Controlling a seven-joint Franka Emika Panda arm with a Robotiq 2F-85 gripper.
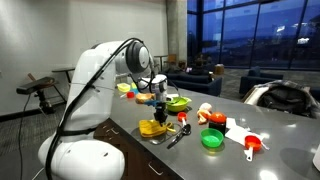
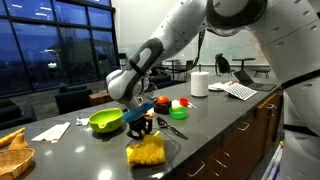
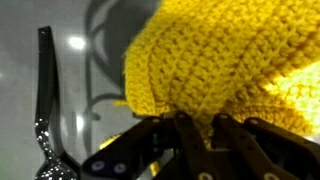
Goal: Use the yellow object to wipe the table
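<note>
A Franka arm's pincer [image 2: 141, 127] clenches a bunched yellow cloth [image 2: 146, 151] near the front edge of the dark, glossy worktop [image 2: 218, 116], and the rag's lower folds appear to rest on the surface directly beneath the wrist. In the wrist view the crocheted cloth [image 3: 220, 60] fills most of the frame. Its gathered end is pinched between the dark fingers, and a black spoon [image 3: 44, 100] lies just beside it on the grey top. The pick-up looks done. The wiping itself seems either barely begun or yet to come, since no picture shows a cleaned streak or how much of the surface has been covered. The surface is crowded. A lime-green bowl [image 2: 105, 121] sits just behind the pincer and a white paper roll [image 2: 199, 83] stands farther along. In an exterior view, a green bowl [image 1: 211, 139] and orange-red scoops [image 1: 252, 146] lie close to the cloth, so only limited bare top is free to sweep. Beyond, tall windows [image 1: 250, 30] show a blue dusk over an office lounge with dark seating [image 1: 195, 72].
</note>
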